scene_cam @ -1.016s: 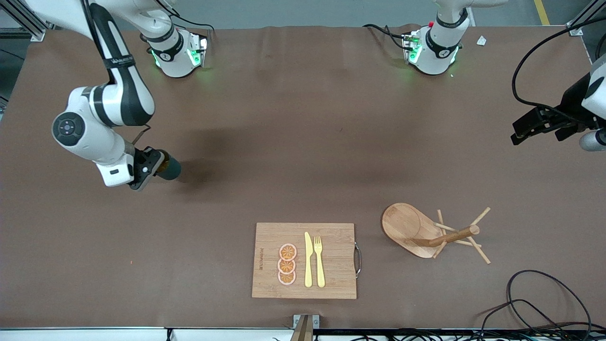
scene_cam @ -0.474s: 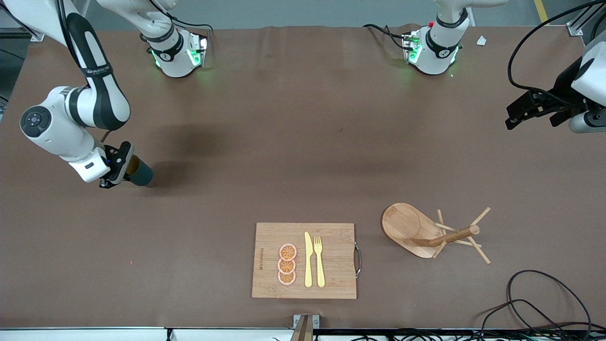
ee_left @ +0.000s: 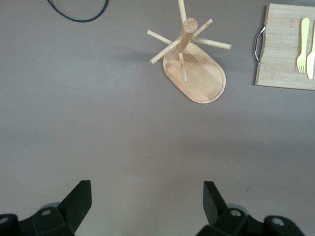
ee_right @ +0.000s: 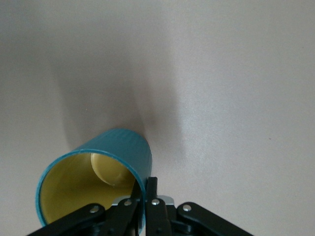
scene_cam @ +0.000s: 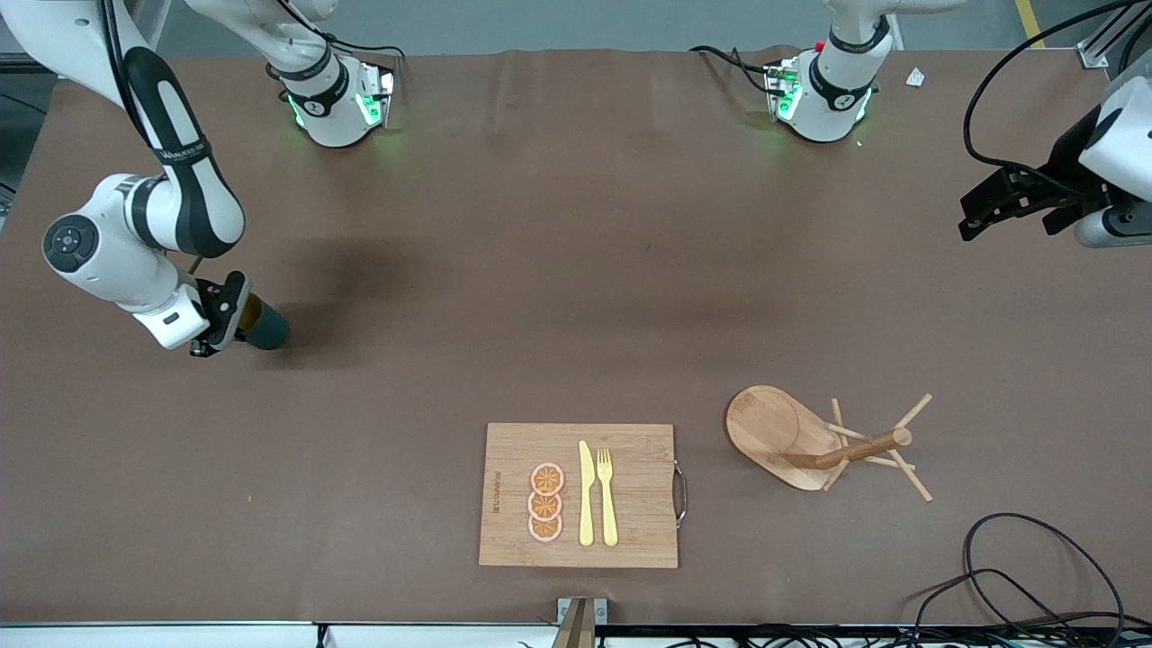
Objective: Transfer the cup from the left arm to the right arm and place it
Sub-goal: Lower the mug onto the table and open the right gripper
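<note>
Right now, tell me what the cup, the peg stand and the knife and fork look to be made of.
Cup: likely glazed ceramic; teal ribbed outside, glossy ochre inside.
Peg stand: wood, maybe bamboo; pale tan with visible grain, smooth finish.
Knife and fork: probably plastic; uniform pale yellow, matte, no metallic shine.

right gripper [scene_cam: 225, 326] + cup [scene_cam: 265, 329]: moved toward right arm's table end | left gripper [scene_cam: 976, 211]: shifted slightly, same height

We look down from high across the table [scene_cam: 576, 270]; our left wrist view shares the peg stand [scene_cam: 823, 441], at four o'clock.
</note>
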